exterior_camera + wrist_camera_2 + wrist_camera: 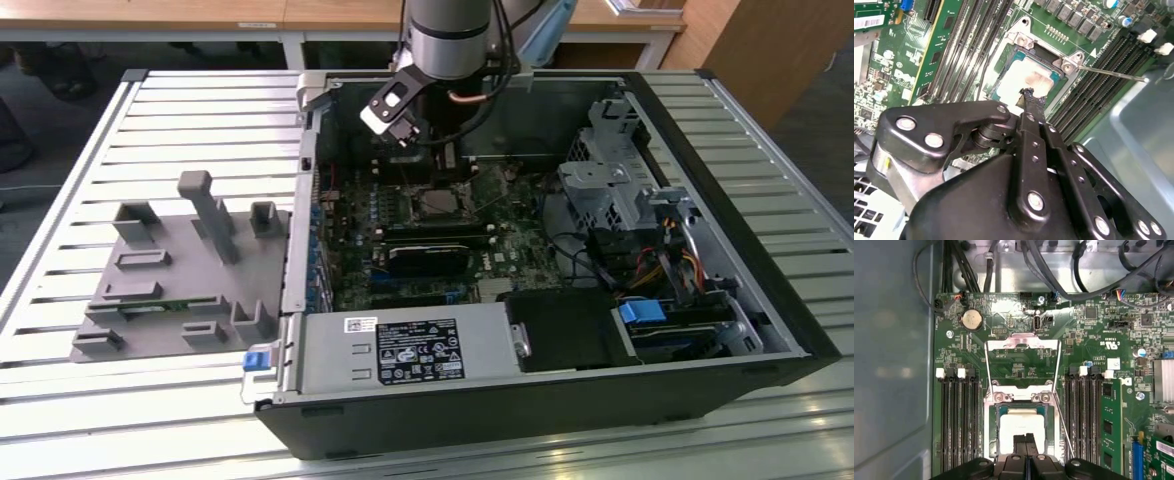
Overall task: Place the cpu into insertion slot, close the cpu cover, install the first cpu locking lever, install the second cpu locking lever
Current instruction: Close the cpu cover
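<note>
The arm's black fingers (1020,442) are pressed together, holding nothing. Their tips sit at the dull silver square cpu (1016,422), contact unclear. It lies in the square black insertion slot (995,412) – the thin silver-framed cpu cover (1021,341) is flipped open.

Glare bleaches the slatted table (80,400) white toward the exterior view's left, while the motherboard (501,250) sits in dim shade. In both wrist views, reflected light blows out the cpu (1019,80) (1006,432), and my gripper (1030,95) (1026,440) shows nearly black.
</note>
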Tool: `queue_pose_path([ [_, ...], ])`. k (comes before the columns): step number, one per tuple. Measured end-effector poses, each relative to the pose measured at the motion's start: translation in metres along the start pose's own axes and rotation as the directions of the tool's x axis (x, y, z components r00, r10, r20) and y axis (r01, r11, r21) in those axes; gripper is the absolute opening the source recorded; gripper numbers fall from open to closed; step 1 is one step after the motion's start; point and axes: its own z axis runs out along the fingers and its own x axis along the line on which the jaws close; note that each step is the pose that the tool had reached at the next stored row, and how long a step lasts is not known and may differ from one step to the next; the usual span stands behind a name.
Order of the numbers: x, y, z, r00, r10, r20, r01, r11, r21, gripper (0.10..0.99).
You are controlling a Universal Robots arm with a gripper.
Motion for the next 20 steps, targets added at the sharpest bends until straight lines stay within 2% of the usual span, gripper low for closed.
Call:
queue_pose_path([
  [4, 0.0001, 0.0002, -0.0056, 1.0000, 0.000, 0.0000, 0.000, 1.0000, 0.000, 0.106],
  [9, 0.0002, 0.0007, -0.0160, 1.0000, 0.000, 0.0001, 0.000, 1.0000, 0.000, 0.106],
  [11, -0.0002, 0.0006, -0.0177, 1.0000, 0.000, -0.0001, 0.000, 1.0000, 0.000, 0.106],
  [20, -0.0189, 0.0020, -0.0179, 1.0000, 0.000, 0.0000, 0.000, 1.0000, 0.000, 0.106],
])
